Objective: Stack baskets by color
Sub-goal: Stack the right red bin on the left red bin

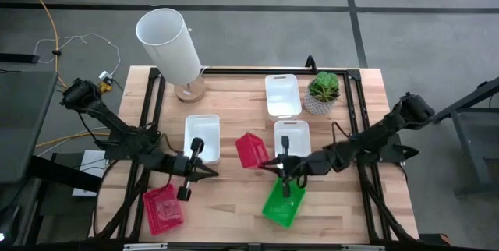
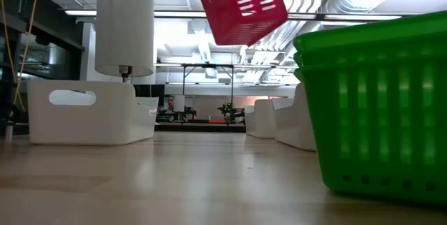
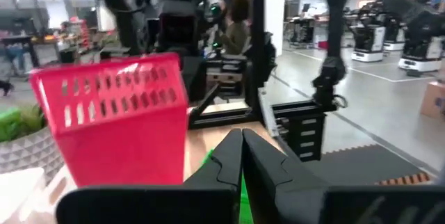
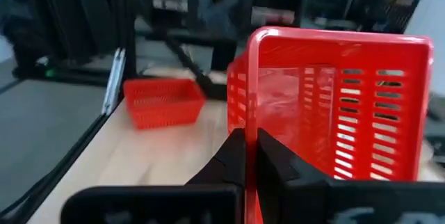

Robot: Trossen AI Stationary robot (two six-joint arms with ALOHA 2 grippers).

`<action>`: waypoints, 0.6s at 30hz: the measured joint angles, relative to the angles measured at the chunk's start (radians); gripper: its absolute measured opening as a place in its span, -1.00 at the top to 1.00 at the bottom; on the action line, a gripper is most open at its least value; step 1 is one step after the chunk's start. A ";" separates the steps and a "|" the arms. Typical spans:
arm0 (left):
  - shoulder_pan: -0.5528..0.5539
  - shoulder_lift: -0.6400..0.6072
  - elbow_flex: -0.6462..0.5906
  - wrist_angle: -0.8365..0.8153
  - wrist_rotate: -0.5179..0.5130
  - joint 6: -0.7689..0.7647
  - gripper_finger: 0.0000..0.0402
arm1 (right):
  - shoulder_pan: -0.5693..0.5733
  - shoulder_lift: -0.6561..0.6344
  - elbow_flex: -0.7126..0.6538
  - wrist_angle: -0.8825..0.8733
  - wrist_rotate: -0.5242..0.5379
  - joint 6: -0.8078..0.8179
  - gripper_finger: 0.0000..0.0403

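My right gripper (image 1: 271, 163) is shut on a red mesh basket (image 1: 251, 150) and holds it in the air above the table's middle. In the low view this red basket (image 2: 241, 5) hangs tilted, high above the wood. My left gripper (image 1: 212, 171) is shut on nothing; it points level toward the held basket, a little short of it. A second red basket (image 1: 164, 206) rests bottom-down near the front left. Two green baskets (image 1: 282, 203), nested one in the other, stand at the front, right of the middle. White baskets (image 1: 202, 136) (image 1: 291, 138) (image 1: 282, 93) stand farther back. My right gripper pinches one side wall of the red basket at its rim (image 4: 250, 123), with one finger inside the basket and one outside. The fingers come nearly level from the table's right. The basket is lifted clear of the table and sits tilted in the hold.
A tall white cylinder (image 1: 170, 44) on a wooden foot stands at the far left. A small potted plant (image 1: 323, 89) stands at the far right. A black frame (image 1: 355, 111) runs along the table's sides. Bare wood lies between the grounded red basket and the green ones.
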 joint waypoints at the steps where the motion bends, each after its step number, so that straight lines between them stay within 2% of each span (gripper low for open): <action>1: 0.021 0.000 0.000 -0.009 0.024 -0.009 1.00 | -0.011 0.000 -0.013 0.036 -0.012 -0.015 1.00; 6: 0.078 0.021 0.000 -0.034 0.151 -0.058 1.00 | -0.040 0.000 -0.027 0.083 -0.054 -0.033 1.00; 18: 0.043 0.023 0.000 -0.026 0.132 -0.036 1.00 | -0.024 0.001 -0.026 0.081 -0.053 -0.022 1.00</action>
